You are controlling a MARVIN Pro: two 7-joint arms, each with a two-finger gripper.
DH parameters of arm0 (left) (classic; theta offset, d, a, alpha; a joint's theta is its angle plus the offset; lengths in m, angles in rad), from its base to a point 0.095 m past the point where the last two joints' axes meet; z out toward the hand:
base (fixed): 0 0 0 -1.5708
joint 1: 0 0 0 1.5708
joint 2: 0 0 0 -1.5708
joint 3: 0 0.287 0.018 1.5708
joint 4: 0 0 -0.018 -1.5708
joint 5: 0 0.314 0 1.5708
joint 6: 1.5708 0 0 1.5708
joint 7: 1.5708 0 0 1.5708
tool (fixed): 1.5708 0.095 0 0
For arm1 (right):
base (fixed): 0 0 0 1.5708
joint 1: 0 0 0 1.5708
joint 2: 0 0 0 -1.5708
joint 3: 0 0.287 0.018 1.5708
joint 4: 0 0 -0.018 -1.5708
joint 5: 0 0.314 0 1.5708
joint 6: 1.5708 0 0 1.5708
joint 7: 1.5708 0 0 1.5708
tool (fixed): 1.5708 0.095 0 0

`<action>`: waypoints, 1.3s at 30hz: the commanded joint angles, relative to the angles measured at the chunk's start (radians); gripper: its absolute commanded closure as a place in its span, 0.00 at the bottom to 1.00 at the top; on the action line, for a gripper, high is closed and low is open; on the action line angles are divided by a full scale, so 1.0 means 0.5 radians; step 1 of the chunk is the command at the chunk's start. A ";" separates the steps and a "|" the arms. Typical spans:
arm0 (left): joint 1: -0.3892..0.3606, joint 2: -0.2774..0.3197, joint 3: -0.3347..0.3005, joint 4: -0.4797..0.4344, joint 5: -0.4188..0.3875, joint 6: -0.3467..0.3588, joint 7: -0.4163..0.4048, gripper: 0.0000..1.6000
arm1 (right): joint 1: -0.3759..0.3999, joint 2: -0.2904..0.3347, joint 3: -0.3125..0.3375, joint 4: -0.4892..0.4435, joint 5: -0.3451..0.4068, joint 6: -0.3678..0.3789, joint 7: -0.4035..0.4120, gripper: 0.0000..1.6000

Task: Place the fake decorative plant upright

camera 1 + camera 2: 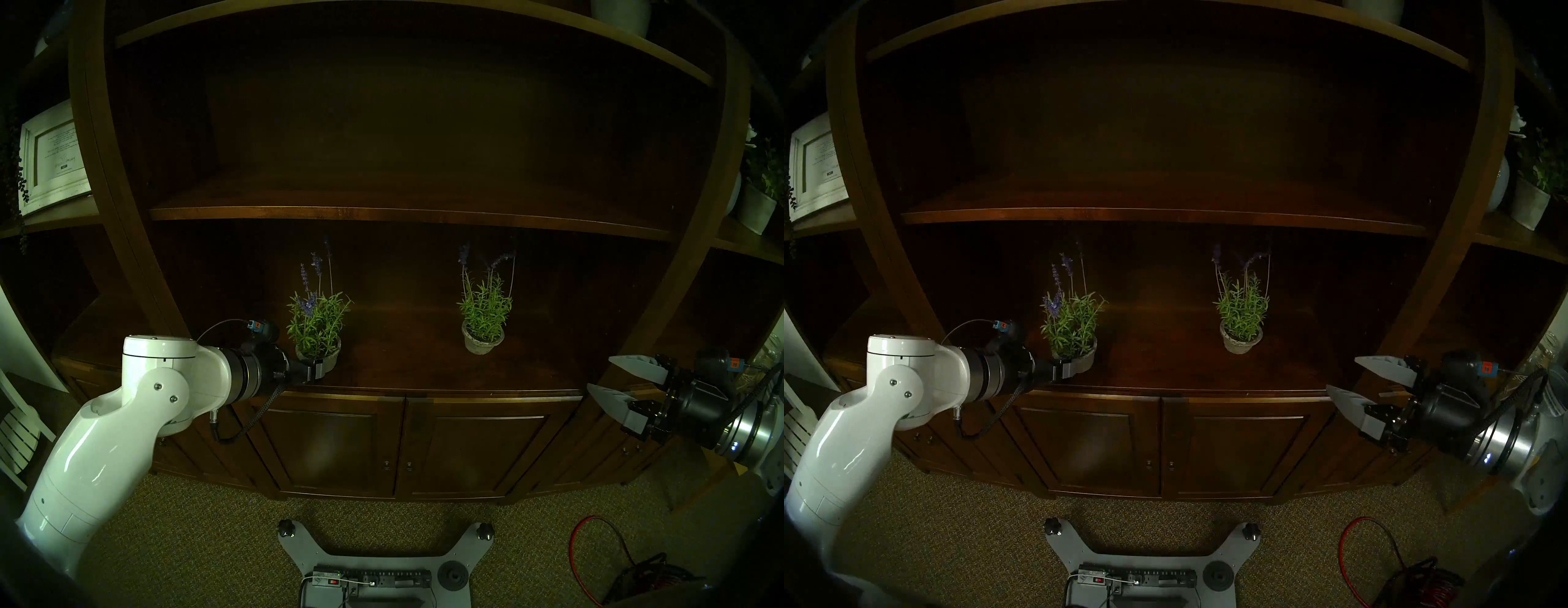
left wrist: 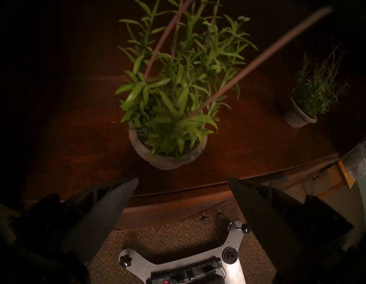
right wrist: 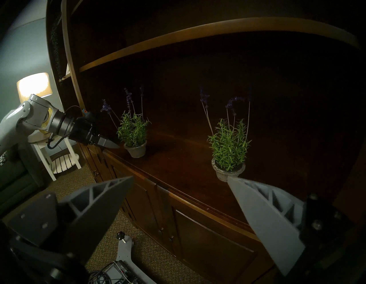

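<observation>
- The surface is the dark wooden worktop (image 1: 403,365) of a large wall cabinet, lit dimly, with a shelf (image 1: 382,212) running across the centre of the head view above it.
- Below the worktop's front edge sit closed cabinet doors (image 1: 331,446); speckled carpet (image 1: 191,530) fills the lower part of the frame.
- The left fake plant (image 1: 316,327) stands upright in its grey pot at centre left, close to the front edge.
- A second fake plant (image 1: 483,316) stands upright at centre right, well apart from the first, with bare wood between them.
- The left gripper (image 2: 182,184) is wide open and holds nothing; in its wrist view the fingertips sit just short of the pot, over the worktop's edge.
- The right gripper (image 1: 602,378) is at the right edge of the frame, jaws spread wide and empty, off the worktop.
- A lit lamp (image 3: 34,86) glows at the left of the right wrist view.
</observation>
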 commanded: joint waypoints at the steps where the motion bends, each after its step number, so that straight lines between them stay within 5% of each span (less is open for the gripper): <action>1: 0.183 0.042 -0.136 -0.223 -0.010 -0.012 0.016 0.00 | -0.014 -0.043 0.001 -0.005 0.005 -0.029 0.018 0.00; 18: 0.589 0.065 -0.080 -0.395 -0.005 -0.014 0.014 0.00 | -0.082 -0.074 0.001 -0.025 0.011 -0.029 0.069 0.00; 39: 0.798 0.099 -0.149 -0.395 0.242 -0.227 -0.051 0.00 | -0.143 -0.100 0.001 -0.033 0.027 -0.029 0.102 0.00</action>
